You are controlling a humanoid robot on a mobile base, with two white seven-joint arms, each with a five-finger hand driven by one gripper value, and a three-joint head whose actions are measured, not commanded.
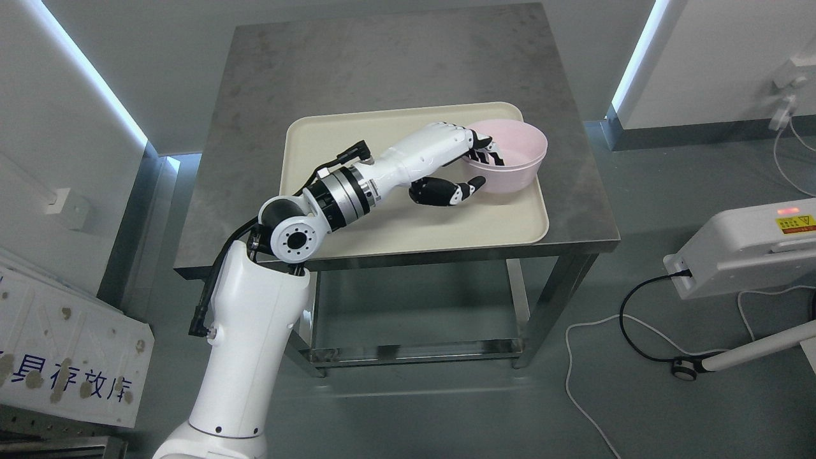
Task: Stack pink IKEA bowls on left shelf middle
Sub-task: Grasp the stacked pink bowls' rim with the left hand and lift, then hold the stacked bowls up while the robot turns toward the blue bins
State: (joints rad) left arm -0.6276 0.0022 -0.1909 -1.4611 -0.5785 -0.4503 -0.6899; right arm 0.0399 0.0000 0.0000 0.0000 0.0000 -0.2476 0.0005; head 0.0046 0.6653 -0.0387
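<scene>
I have only the head view to work from. It looks steeply down from above and behind my left arm (255,331), which climbs from the bottom edge left of middle. It faces forward over the steel table (395,64), seen whole from mid range, with the far edge near the top of frame. My left hand (456,159) sits just above centre; the cream tray (395,217) spreads beneath and behind it. Grey floor shows right of and below the table.
</scene>
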